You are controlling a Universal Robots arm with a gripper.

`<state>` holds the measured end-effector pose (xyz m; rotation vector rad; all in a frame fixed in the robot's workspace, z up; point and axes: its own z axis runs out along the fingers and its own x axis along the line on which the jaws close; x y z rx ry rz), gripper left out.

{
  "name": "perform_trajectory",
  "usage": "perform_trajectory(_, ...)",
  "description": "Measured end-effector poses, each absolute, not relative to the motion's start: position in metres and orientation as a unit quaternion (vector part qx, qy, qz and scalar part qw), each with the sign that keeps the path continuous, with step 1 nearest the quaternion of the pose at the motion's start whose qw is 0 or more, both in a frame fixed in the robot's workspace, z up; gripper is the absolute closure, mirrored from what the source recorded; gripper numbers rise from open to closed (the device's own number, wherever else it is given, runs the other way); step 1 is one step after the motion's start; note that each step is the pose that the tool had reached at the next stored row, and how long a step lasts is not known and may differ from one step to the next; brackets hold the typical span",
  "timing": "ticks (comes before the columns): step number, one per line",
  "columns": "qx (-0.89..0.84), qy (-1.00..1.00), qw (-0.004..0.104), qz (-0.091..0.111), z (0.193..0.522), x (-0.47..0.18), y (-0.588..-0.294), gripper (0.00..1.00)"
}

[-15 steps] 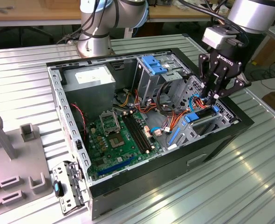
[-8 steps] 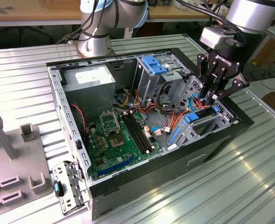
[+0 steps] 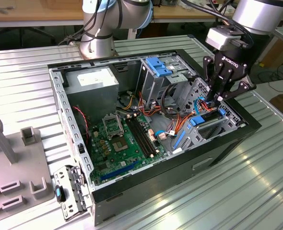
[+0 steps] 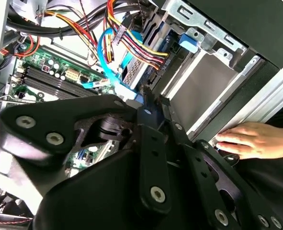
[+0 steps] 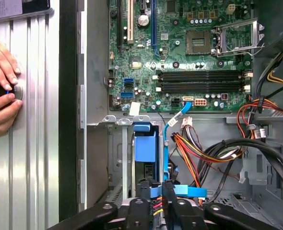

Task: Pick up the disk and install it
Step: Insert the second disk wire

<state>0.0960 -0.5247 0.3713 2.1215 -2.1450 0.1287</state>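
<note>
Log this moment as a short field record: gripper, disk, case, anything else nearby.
gripper: gripper lowered into the drive bay at the exterior view's right end of the case
disk: disk with blue rails, sitting in the bay just ahead of the gripper in the first wrist view
case: open computer case, motherboard exposed
nearby: a person's hand resting beside the case

We're looking at a robotics lab / hardware test bench. An open PC case (image 3: pixel 132 120) w/ bare motherboard (image 3: pixel 120 139) and loose cabling sits on a ribbed metal counter (image 3: pixel 218 191). A robot arm base (image 3: pixel 100 28) is bolted at the counter's far edge, wooden desks (image 3: pixel 36 12) behind it. Grey fixture blocks (image 3: pixel 12 163) sit at the exterior view's left. A person's hands (image 5: pixel 2 91) rest on the counter.
</note>
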Motion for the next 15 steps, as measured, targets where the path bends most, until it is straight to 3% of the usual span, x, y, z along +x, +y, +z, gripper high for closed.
perform_trajectory(1, 0.701, -0.709, 0.063, 0.045, 0.371, 0.096, -0.524, 0.84)
perform_trajectory(6, 0.701, -0.709, 0.064, 0.046, 0.371, 0.097, -0.524, 0.84)
perform_trajectory(10, 0.702, -0.709, 0.054, 0.035, 0.368, 0.103, -0.525, 0.84)
perform_trajectory(15, 0.703, -0.708, 0.060, 0.029, 0.361, 0.110, -0.525, 0.84)
